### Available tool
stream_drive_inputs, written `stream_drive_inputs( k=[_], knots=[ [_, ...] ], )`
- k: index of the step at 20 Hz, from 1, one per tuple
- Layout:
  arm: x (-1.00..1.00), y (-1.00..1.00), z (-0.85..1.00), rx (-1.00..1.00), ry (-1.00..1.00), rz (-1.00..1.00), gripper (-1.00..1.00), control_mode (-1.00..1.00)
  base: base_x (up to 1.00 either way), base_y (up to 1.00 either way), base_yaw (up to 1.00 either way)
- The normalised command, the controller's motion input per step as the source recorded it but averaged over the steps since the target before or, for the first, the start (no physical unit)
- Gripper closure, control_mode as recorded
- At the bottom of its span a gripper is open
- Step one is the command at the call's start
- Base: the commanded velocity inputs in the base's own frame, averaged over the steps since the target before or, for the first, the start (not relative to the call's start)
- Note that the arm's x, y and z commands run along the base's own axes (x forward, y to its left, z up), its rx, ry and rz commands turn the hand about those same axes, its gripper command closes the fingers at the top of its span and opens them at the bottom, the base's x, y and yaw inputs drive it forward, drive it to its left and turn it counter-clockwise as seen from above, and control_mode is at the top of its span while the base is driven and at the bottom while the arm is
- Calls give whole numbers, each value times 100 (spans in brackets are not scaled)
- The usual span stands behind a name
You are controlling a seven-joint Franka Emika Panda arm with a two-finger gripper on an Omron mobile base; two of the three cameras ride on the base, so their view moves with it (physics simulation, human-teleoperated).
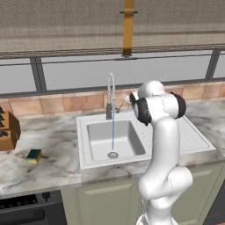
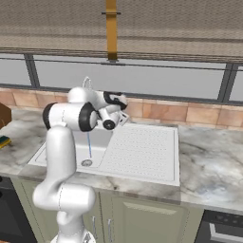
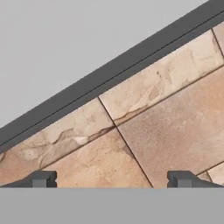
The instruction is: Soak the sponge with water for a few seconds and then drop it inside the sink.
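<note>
The sponge (image 1: 34, 155) lies flat on the marble table (image 1: 52, 145), well to the left of the sink (image 1: 94, 154) and just in front of the wooden knife block (image 1: 8, 130), so the step in hand, as I judge it, is the reach and pick-up, which is not yet begun. The tool (image 3: 111, 178) is up by the faucet (image 1: 110, 94), aimed at the tan wall tiles (image 3: 166, 127) behind the sink; its two tips stand wide apart with nothing between them, so it is open and empty. To do this well, the arm should swing left away from the sink, turn the tool to point down, and close across the sponge's short sides, clear of the knife block. Inside the sink, the water (image 1: 113, 132) already runs in a thin stream onto the drain (image 1: 113, 155). Right of the sink is its dotted drainboard (image 2: 142, 152). Behind the sink runs a tiled strip, then a wide window (image 1: 123, 70) with dark frames.
</note>
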Motion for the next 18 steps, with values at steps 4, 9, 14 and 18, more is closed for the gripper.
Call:
stream_drive_inputs(
  k=[4,9,14,18],
  knots=[
    [-53,-46,43,13,4,-4,-100,-100,0,0,0],
    [-73,-42,35,14,2,-4,-100,-100,0,0,0],
    [-85,-37,36,11,0,-3,-100,-100,0,0,0],
    [-59,-24,48,4,6,-1,-100,-100,0,0,0]
  ],
)
